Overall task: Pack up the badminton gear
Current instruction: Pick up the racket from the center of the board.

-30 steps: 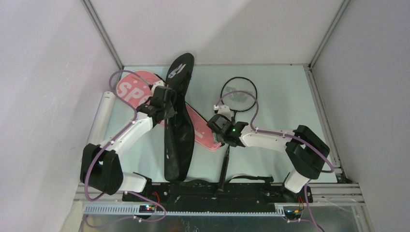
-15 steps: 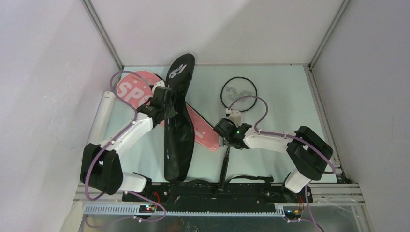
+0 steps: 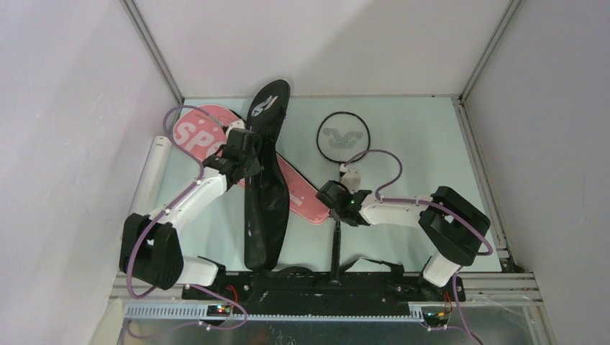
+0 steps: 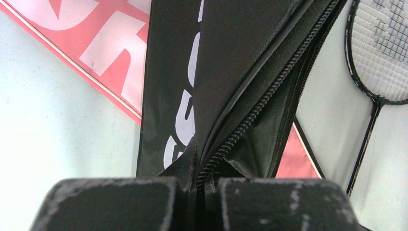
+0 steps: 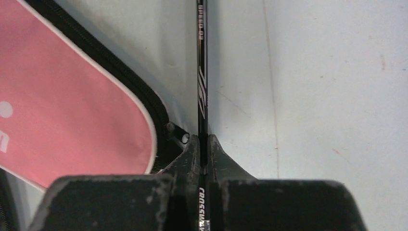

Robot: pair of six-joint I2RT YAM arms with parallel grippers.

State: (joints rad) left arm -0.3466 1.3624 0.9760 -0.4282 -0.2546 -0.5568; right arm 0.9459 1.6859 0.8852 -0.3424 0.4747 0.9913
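A black racket lies right of centre, its head (image 3: pixel 344 138) far and its handle (image 3: pixel 335 251) near. My right gripper (image 3: pixel 337 207) (image 5: pixel 203 144) is shut on its thin shaft (image 5: pixel 202 72). The black bag (image 3: pixel 266 180) (image 4: pixel 231 57) lies lengthwise across the pink "SPORT" bag (image 3: pixel 194 133) (image 4: pixel 96 48). My left gripper (image 3: pixel 252 159) (image 4: pixel 199 168) is shut on the black bag's zipper edge, lifting it so the opening gapes. The pink bag's near end (image 5: pixel 62 110) sits just left of the right gripper. A white tube (image 3: pixel 152 172) lies along the left edge.
Walls close the table on the left, back and right. A metal rail (image 3: pixel 324 277) runs along the near edge between the arm bases. The racket's head (image 4: pixel 380 48) shows to the right of the black bag in the left wrist view.
My right gripper moved down and shut on the racket's shaft. The racket's head has swung a little left. The left arm has not moved.
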